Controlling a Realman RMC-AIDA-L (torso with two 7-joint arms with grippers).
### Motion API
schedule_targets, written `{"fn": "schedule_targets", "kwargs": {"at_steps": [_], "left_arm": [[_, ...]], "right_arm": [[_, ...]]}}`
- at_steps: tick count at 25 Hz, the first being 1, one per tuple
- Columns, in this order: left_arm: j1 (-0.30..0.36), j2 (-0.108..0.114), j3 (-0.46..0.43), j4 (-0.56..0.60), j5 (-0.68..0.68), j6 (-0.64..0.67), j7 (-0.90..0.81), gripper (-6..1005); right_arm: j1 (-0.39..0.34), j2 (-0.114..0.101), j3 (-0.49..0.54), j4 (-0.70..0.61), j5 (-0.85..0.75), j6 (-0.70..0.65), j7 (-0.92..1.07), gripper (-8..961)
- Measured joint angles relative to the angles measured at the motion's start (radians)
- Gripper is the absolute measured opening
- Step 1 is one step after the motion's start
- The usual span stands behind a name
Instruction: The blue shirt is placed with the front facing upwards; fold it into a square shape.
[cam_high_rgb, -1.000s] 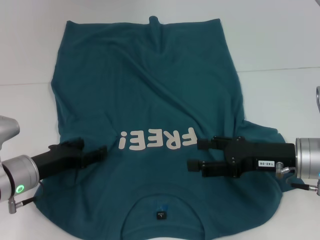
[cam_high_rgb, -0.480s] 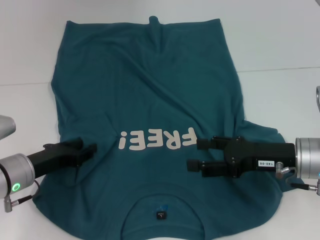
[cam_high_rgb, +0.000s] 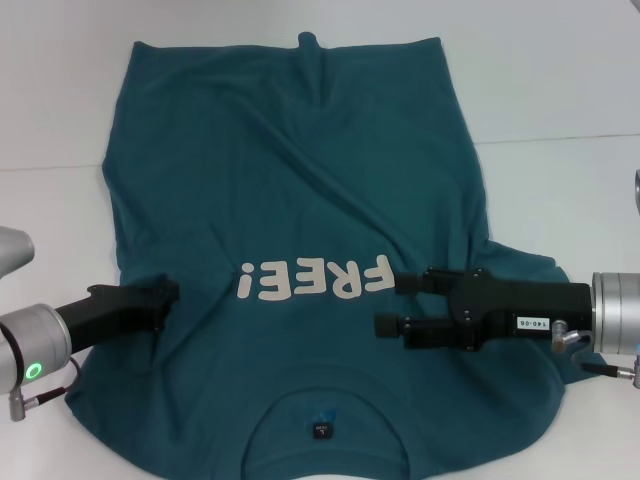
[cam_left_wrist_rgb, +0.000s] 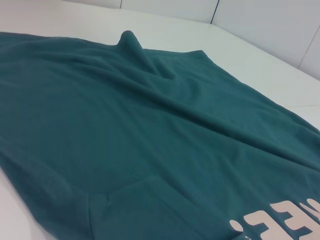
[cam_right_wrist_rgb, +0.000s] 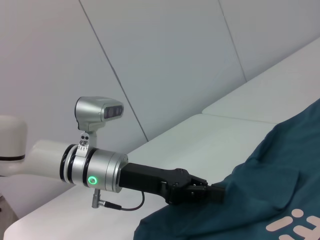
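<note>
Teal-blue shirt (cam_high_rgb: 300, 260) lies spread face-up on the white table (cam_high_rgb: 560, 90). My left gripper (cam_high_rgb: 170, 293) is closing on its left sleeve edge; my right gripper (cam_high_rgb: 387, 305) hovers open beside the FREE! lettering (cam_high_rgb: 315, 280)

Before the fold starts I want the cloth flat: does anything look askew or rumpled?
Yes. The blue shirt has a raised pucker at its far hem and diagonal creases across the body. Its left sleeve is already folded in; the right still sticks out.
</note>
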Motion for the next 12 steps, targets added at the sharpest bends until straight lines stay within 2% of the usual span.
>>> {"fn": "schedule_targets", "kwargs": {"at_steps": [7,12], "left_arm": [[-0.002,0.0,0.0,-0.001,0.0,0.006,-0.001,45],[-0.002,0.0,0.0,0.002,-0.001,0.053,-0.013,1]], "right_arm": [[0.0,-0.001,0.0,0.0,0.001,0.001,-0.001,915],[0.0,-0.001,0.0,0.0,0.005,0.009,-0.001,915]]}}
